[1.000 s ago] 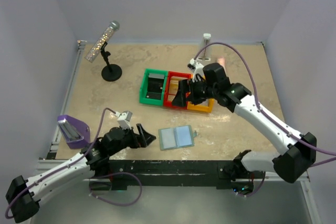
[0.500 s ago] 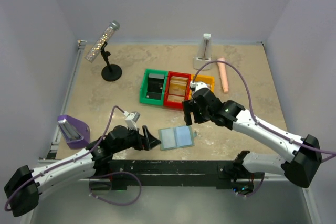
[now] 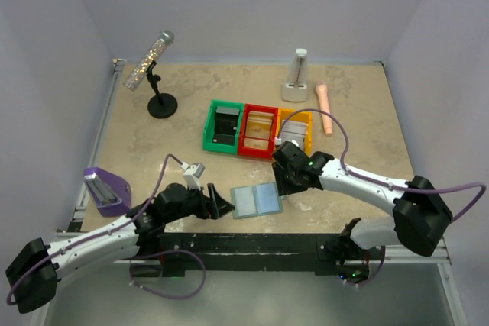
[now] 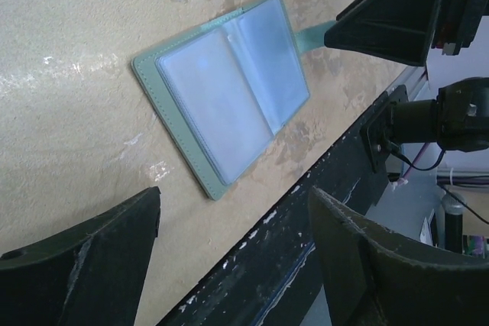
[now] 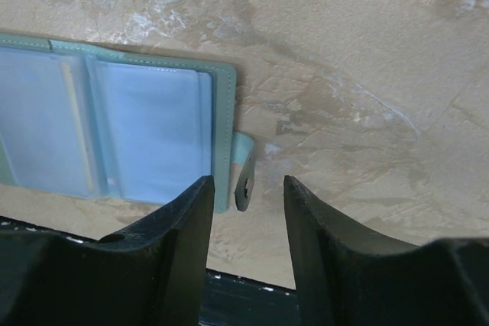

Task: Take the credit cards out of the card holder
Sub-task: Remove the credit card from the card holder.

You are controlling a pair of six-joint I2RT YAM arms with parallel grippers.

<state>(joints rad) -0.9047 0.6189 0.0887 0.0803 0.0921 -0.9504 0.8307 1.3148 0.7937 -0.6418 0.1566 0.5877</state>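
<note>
While lying open and flat on tabletop, pale blue panels up, card holder just ahead of left gripper, fingers wide apart, touching nothing. Right gripper low at holder's opposite edge, fingers narrowly apart either side of small snap tab, nothing clamped.

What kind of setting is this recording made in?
Probably a lab robot cell, not a home: plain walls box in a stone-patterned table, two arms are mounted at its near edge, and unrelated props stand about: a microphone, a metronome, coloured bins.
</note>
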